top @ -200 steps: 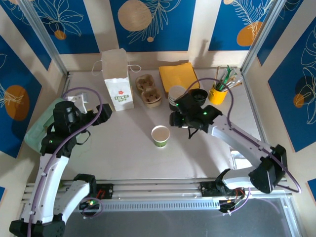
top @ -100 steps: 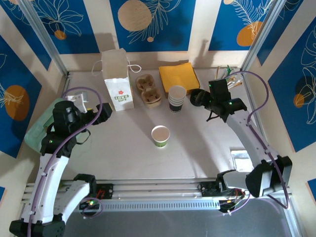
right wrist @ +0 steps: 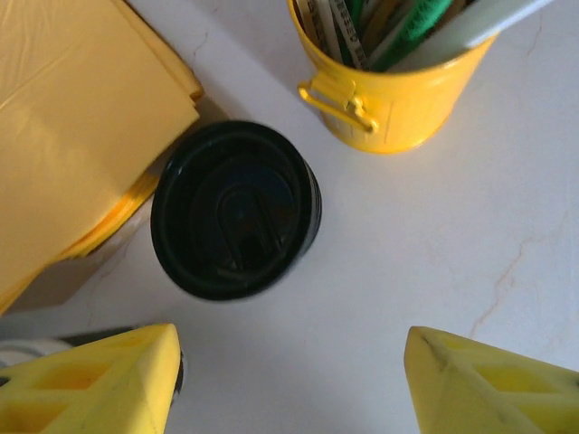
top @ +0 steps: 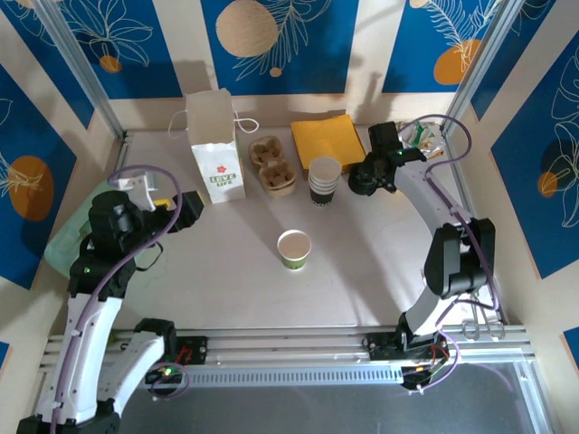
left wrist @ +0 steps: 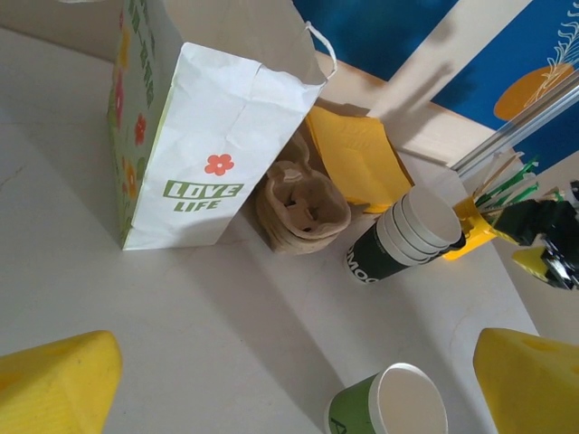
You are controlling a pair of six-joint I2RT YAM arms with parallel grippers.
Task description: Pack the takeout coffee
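1. Since a second ago, my right gripper [top: 371, 174] has left the middle of the table and swung back and a little to the right. Its jaws have spread wider, and it now hangs over the black lid [right wrist: 235, 210], fingers apart with nothing between them.
2. I read that as going for a lid. The cup [top: 294, 249] stands uncapped, so I judge it is not ready for the bag [top: 213, 136].
3. The lid lies just ahead of the fingertips, not between them, beside the napkins [right wrist: 72, 117] and near the bucket [right wrist: 398, 99].
4. The cup sits mid-table, well apart from the right gripper.
5. My left gripper [left wrist: 291, 384] stays on the left side, jaws wide and empty. From its wrist view the cup shows near its right finger.
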